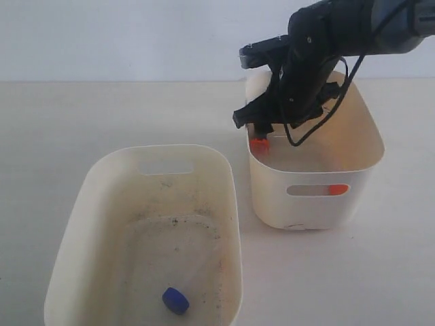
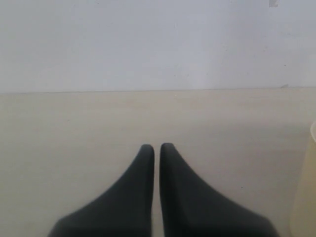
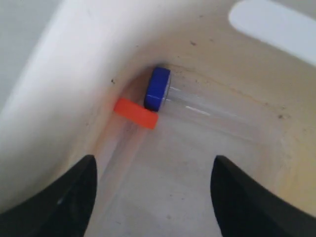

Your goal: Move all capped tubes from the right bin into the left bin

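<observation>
2 capped tubes sat together in 1 inside corner of the right bin (image 1: 272, 197): orange-cap tube (image 3: 136, 112) and blue-cap tube (image 3: 158, 89). Their caps touched or overlapped in the wrist view, and the clear bodies ran off along different walls of that bin. A 2nd orange cap (image 1: 338, 189) showed through the right bin's front slot handle, well apart from that corner. Its body couldn't be made out.

The 4th tube, with a blue cap (image 1: 175, 300), lay outside the right bin, on the speckled floor of the left bin (image 1: 81, 224). That bin stood just beside the right bin, with a narrow strip of table (image 1: 102, 115) between them.

The right gripper (image 3: 154, 163) was down inside the right bin, above the corner pair. Its fingers were spread wide with nothing between them, and it touched neither tube.

The left gripper (image 2: 157, 147) was outside the right bin, over bare table. Its fingers were pressed nearly together, only a sliver of gap, and it held nothing.
</observation>
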